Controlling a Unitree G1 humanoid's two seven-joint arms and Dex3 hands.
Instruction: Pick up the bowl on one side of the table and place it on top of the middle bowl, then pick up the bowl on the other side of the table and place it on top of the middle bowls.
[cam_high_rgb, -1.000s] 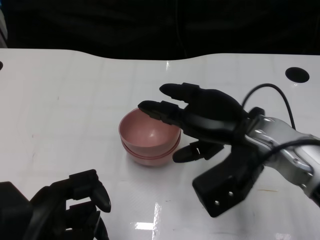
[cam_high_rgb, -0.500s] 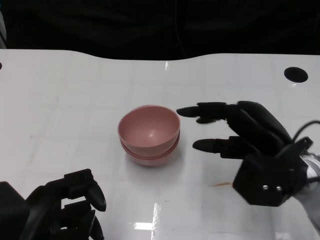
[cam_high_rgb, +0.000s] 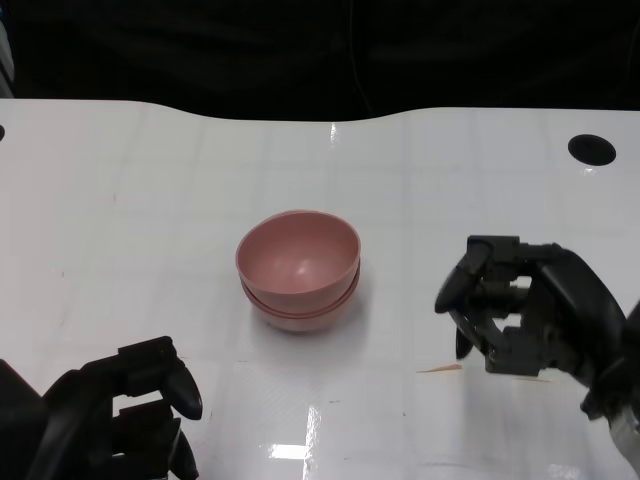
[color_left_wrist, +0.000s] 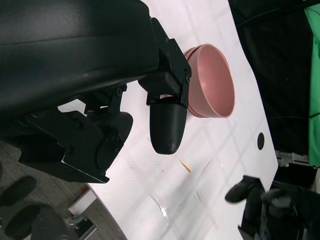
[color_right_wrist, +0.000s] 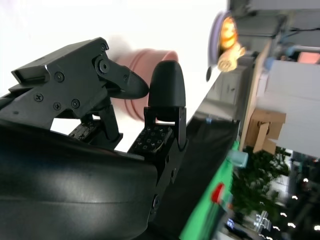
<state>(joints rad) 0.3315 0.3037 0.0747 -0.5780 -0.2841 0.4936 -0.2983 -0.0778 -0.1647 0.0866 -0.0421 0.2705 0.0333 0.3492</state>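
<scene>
Now the pink bowls (cam_high_rgb: 298, 268) sit nested one inside another in the middle of the white counter (cam_high_rgb: 150, 200), and neither of my hands touches them. At least two rims are visible at the side of the stack; I cannot tell for sure if there are more. The top bowl opens upward and holds nothing.

My right hand (cam_high_rgb: 525, 310) is low at the right of the stack and well apart from it. Its fingers (cam_high_rgb: 455, 290) are curled inward toward the palm, with nothing between them. In the right wrist view the fingers (color_right_wrist: 167, 87) also bend in, and the bowls (color_right_wrist: 145, 65) show behind them.

My left hand (cam_high_rgb: 110, 420) is at the near left corner, also apart from the stack. Its fingers (cam_high_rgb: 180, 385) are curled in and empty. In the left wrist view the bowls (color_left_wrist: 212, 80) lie on the counter past my fingers (color_left_wrist: 167, 125).

A dark round hole (cam_high_rgb: 592, 149) is in the counter at the far right.
</scene>
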